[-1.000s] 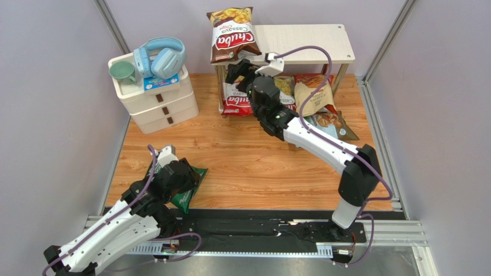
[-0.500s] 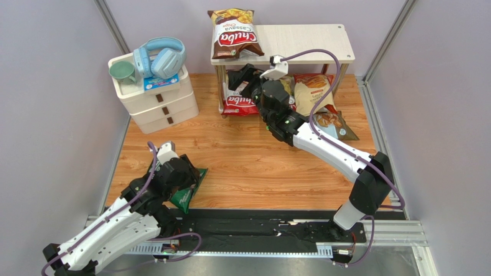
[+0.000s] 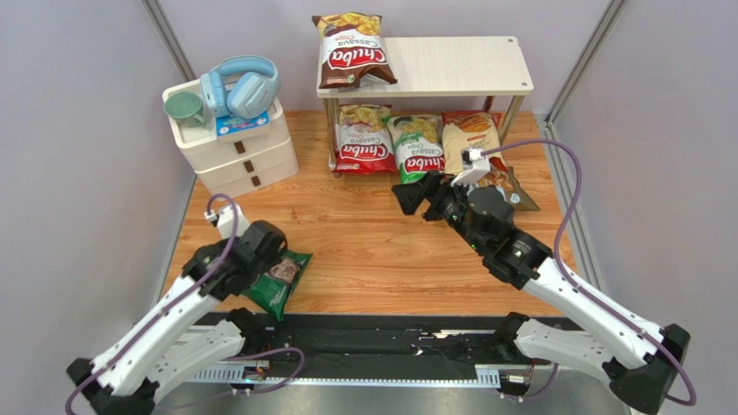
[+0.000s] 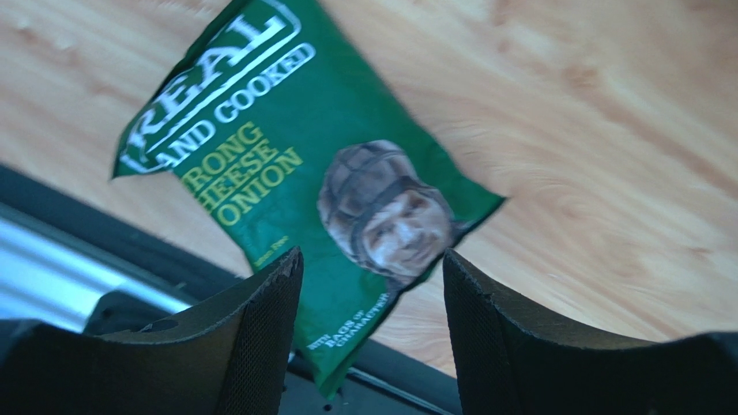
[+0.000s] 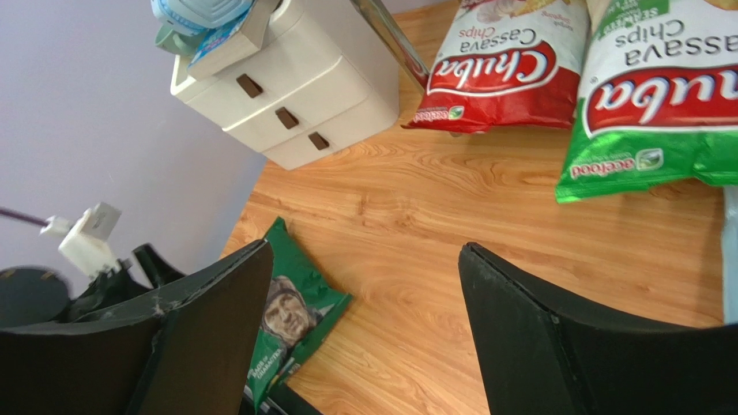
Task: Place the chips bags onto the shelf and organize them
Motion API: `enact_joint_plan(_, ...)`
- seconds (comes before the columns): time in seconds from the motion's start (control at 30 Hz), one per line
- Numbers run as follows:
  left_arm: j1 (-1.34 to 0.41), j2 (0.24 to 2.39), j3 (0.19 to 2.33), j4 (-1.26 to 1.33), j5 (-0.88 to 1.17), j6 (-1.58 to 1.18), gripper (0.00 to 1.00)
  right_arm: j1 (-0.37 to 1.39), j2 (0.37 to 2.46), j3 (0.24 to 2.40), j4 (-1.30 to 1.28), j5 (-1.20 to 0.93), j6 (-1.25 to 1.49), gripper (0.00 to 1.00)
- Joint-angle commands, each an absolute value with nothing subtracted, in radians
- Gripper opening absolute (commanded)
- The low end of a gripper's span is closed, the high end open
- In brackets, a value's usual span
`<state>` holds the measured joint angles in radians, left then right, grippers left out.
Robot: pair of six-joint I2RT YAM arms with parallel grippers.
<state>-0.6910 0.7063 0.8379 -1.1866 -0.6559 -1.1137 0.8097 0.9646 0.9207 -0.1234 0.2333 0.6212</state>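
Observation:
The shelf (image 3: 468, 65) stands at the back. A brown Chuba bag (image 3: 351, 52) lies on its top board's left end. Red (image 3: 364, 143), green (image 3: 418, 149) and cream-orange (image 3: 470, 134) bags stand in a row at the lower tier. A light blue bag (image 3: 518, 194) lies on the table in front of the shelf's right side, partly hidden by my right arm. A dark green bag with a man's face (image 3: 279, 281) lies at the near left, its corner over the black rail. My left gripper (image 4: 372, 268) is open just above it. My right gripper (image 3: 416, 194) is open and empty over mid-table.
A white three-drawer unit (image 3: 234, 147) with blue headphones (image 3: 242, 85) and a green cup (image 3: 184, 108) stands at the back left. Grey walls close in both sides. The black rail (image 3: 390, 333) runs along the near edge. The red (image 5: 494, 78) and green (image 5: 658, 104) bags show in the right wrist view.
My right arm has pulled back from the shelf's lower tier to mid-table, uncovering the red and green bags. My left gripper has drawn back slightly from the dark green bag.

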Motion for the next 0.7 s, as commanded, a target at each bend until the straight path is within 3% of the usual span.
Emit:
enact_joint_plan(0.0, -0.669, 0.877, 0.903, -1.403, -0.690, -1.302, 0.65, 0.815, 0.855, 0.855, -0.225, 0.235, 0.617, 0.85)
enact_joint_plan(0.13, -0.638, 0.801, 0.868, -1.413, -0.674, -1.384, 0.65, 0.815, 0.808, 0.836, -0.256, 0.271, 0.588, 0.85)
enact_joint_plan(0.3, -0.482, 0.700, 0.827, -1.382, -0.626, -1.351, 0.64, 0.811, 0.790, 0.828, -0.273, 0.281, 0.548, 0.85)
enact_joint_plan(0.43, -0.433, 0.751, 0.803, -1.407, -0.608, -1.413, 0.64, 0.805, 0.775, 0.825, -0.285, 0.285, 0.529, 0.85)
enact_joint_plan(0.67, -0.350, 0.856, 0.718, -1.166, -0.468, -1.341, 0.61, 0.781, 0.718, 0.827, -0.311, 0.299, 0.500, 0.85)
